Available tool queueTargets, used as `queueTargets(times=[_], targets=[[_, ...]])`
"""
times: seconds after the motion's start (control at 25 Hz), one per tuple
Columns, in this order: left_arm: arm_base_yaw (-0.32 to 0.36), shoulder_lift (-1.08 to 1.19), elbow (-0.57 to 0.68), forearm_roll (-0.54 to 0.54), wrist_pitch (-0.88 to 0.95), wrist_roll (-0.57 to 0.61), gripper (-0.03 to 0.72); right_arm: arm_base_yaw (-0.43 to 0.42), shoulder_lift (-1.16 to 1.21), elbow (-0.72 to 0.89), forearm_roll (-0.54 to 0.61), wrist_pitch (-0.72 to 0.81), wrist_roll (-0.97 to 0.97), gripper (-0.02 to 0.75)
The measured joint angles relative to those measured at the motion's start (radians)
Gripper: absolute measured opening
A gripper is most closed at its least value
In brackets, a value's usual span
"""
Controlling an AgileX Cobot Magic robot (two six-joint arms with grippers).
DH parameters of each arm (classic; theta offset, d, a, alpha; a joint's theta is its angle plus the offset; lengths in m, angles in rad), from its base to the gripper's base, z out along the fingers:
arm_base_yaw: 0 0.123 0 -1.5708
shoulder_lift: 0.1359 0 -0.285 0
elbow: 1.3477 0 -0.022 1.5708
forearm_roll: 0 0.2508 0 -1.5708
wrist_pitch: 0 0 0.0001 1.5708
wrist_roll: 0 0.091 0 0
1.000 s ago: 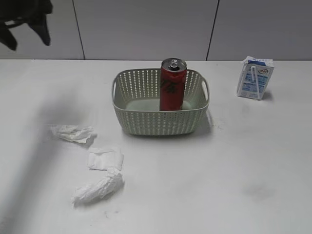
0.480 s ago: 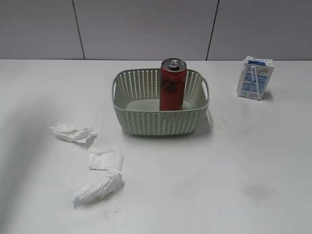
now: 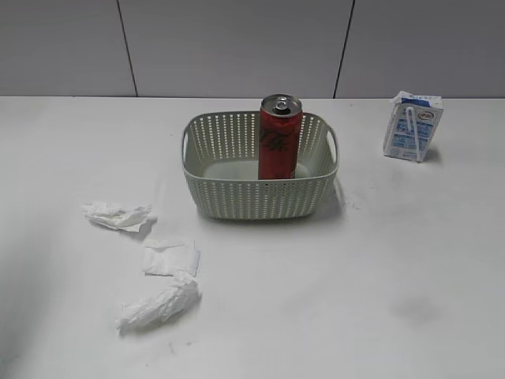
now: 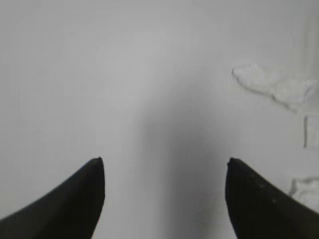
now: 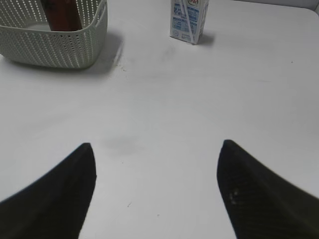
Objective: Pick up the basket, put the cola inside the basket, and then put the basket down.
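The pale sage-green basket (image 3: 260, 189) stands on the white table at mid-centre. The red cola can (image 3: 279, 142) stands upright inside it, towards its right side. The right wrist view shows the basket (image 5: 60, 47) at its top left with the cola (image 5: 62, 15) in it. My left gripper (image 4: 164, 162) is open and empty above bare table, with a crumpled tissue (image 4: 274, 87) to its right. My right gripper (image 5: 157, 144) is open and empty above bare table, well in front of the basket. Neither gripper shows in the exterior view.
A small blue-and-white drink carton (image 3: 413, 126) stands at the far right and also shows in the right wrist view (image 5: 188, 21). Three crumpled white tissues (image 3: 118, 215) (image 3: 169, 257) (image 3: 158, 305) lie left of and in front of the basket.
The dark arm seen at the top left of the exterior view one second ago has left that view. Its shadow on the left of the table has faded. Basket and cola have not moved.
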Motion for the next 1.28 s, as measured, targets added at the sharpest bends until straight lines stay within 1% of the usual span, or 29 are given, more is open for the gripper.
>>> queueTargets(times=[0.24, 0.32, 0.44, 0.56, 0.64, 0.96, 1.28], targets=[[0.0, -0.214, 0.374, 0.022, -0.101, 0.003, 0.571, 0.0, 0.0, 0.0, 0.0, 0.0, 0.0, 0.573], [0.0, -0.282, 0.474, 0.025, -0.117, 0.003, 0.571, 0.0, 0.0, 0.0, 0.0, 0.0, 0.0, 0.573], [0.0, -0.4, 0.599, 0.029, -0.128, 0.003, 0.567, 0.0, 0.0, 0.0, 0.001, 0.0, 0.0, 0.573], [0.0, -0.517, 0.688, 0.028, -0.143, 0.003, 0.567, 0.0, 0.0, 0.0, 0.002, 0.0, 0.0, 0.573], [0.0, -0.598, 0.715, 0.027, -0.15, 0.003, 0.567, 0.0, 0.0, 0.0, 0.003, 0.0, 0.001, 0.573], [0.0, -0.935, 0.722, 0.026, -0.162, 0.003, 0.526, 0.0, 0.0, 0.0, 0.022, 0.0, 0.0, 0.573], [0.0, -1.237, 0.722, 0.026, -0.162, 0.003, 0.52, 0.0, 0.0, 0.0, 0.052, 0.0, 0.0, 0.572]])
